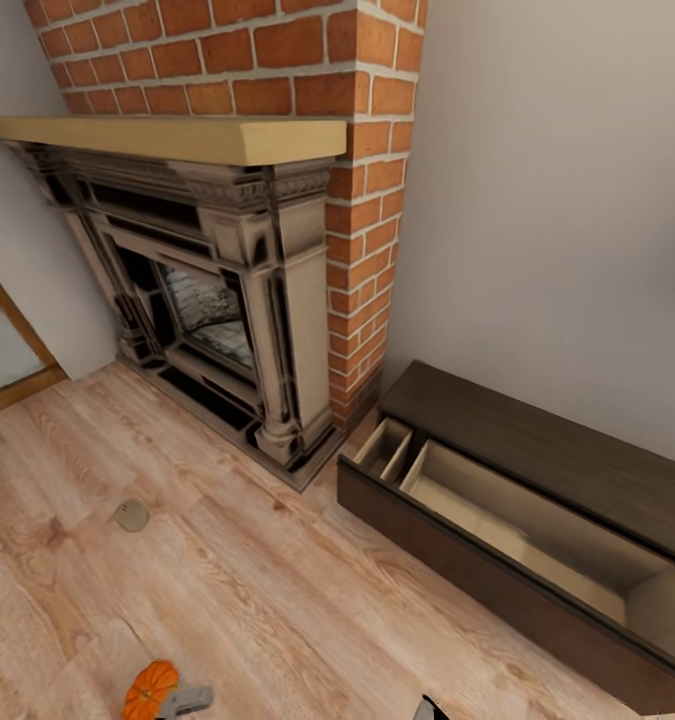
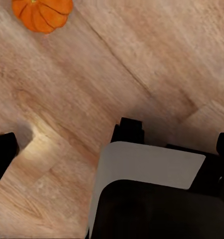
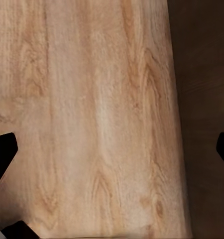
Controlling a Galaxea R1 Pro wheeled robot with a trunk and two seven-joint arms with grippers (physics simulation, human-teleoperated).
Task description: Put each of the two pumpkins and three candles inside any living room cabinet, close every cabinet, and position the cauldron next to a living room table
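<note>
The fireplace [image 1: 207,290] stands in the corner, on the left. To its right, along the wall, sits the cabinet [image 1: 537,450] with its drawer [image 1: 517,520] pulled out. A candle [image 1: 131,515] lies on the floor [image 1: 277,590] before the fireplace. A pumpkin [image 1: 149,688] lies nearer.

fingertips [image 3: 2,152]: black, blunt | base [image 2: 147,174]: pale grey panel over black
</note>
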